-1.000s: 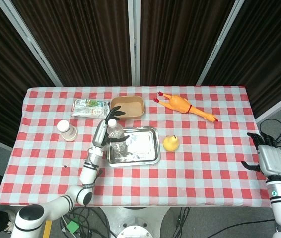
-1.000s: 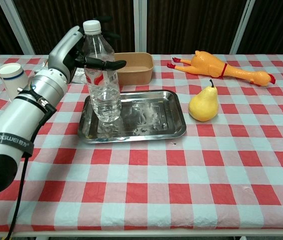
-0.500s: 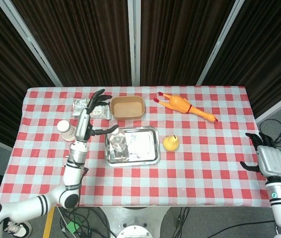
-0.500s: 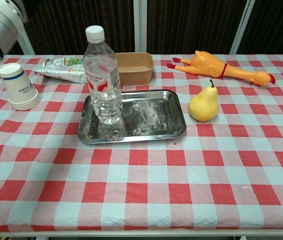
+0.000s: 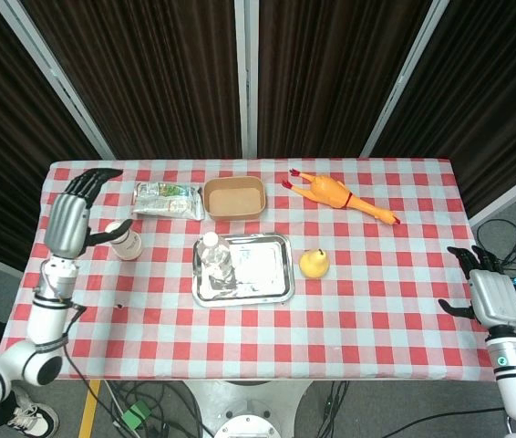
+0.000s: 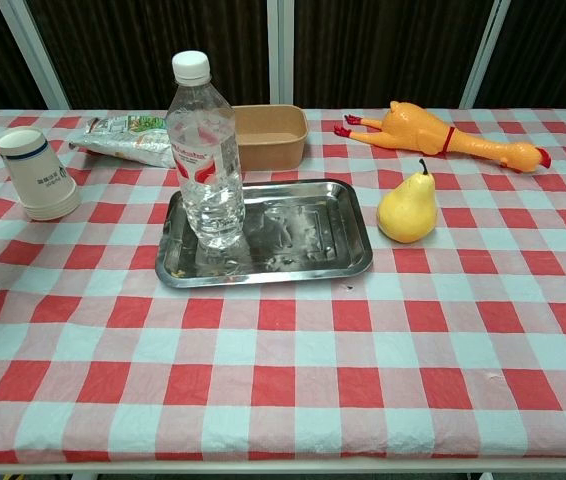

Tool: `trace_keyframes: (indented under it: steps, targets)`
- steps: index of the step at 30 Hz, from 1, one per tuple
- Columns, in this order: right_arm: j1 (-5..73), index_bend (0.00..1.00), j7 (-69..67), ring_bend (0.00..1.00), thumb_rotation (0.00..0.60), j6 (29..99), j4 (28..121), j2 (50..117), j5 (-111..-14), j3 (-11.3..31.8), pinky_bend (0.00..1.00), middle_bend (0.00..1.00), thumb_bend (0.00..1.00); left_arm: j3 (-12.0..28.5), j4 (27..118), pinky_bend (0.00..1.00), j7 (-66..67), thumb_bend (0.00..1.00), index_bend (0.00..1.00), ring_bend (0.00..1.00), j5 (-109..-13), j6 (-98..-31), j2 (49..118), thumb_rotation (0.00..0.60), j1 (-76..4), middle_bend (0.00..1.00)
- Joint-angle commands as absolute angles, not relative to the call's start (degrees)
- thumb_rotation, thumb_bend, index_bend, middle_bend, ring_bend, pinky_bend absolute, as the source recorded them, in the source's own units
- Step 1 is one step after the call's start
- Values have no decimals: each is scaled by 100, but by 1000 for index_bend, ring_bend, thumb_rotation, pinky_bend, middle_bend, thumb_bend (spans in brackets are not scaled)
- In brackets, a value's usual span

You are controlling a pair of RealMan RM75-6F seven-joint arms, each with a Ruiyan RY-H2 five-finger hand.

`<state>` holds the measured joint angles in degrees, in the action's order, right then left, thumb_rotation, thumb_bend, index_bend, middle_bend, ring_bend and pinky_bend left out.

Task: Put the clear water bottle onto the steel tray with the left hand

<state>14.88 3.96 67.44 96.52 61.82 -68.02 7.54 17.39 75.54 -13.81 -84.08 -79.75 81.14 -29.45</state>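
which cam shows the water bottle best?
Chest view: the clear water bottle stands upright on the steel tray, seen side-on with cap and label. Head view shows it from above, small and foreshortened.

Glossy steel tray [image 6: 343,250] (scuffed) — clear plastic bottle [image 6: 206,160] — checked cloth tablecloth [image 6: 363,370], matt.

Red-white checked tablecloth [image 6: 363,340]; yellow pear [image 6: 406,210].
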Motion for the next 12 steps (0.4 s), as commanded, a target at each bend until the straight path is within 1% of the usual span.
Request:
trace_keyframes:
  steps: [1, 6, 8, 12]
  targets:
    - [1488, 122, 404, 0, 600, 6751, 9649, 6188, -6792, 756, 52, 142, 114, 833, 6347, 260, -1111, 207, 284, 221, -9001, -8209, 7817, 600, -2374, 316]
    - [1491, 122, 395, 0, 600, 6749, 9610, 6196, -6754, 771, 52, 142, 115, 656, 6345, 259, -1109, 208, 284, 212, -8937, -8311, 7562, 600, -2096, 299]
    - [1506, 122, 417, 0, 600, 6724, 9583, 6213, -6711, 780, 52, 142, 115, 724, 6524, 259, -859, 208, 284, 212, -8809, -8088, 7548, 600, -2202, 299]
    - [1535, 122, 455, 0, 600, 6680, 9548, 6242, -6653, 791, 52, 142, 115, 734, 6743, 259, -668, 207, 284, 212, -8652, -7928, 7500, 600, -2202, 299]
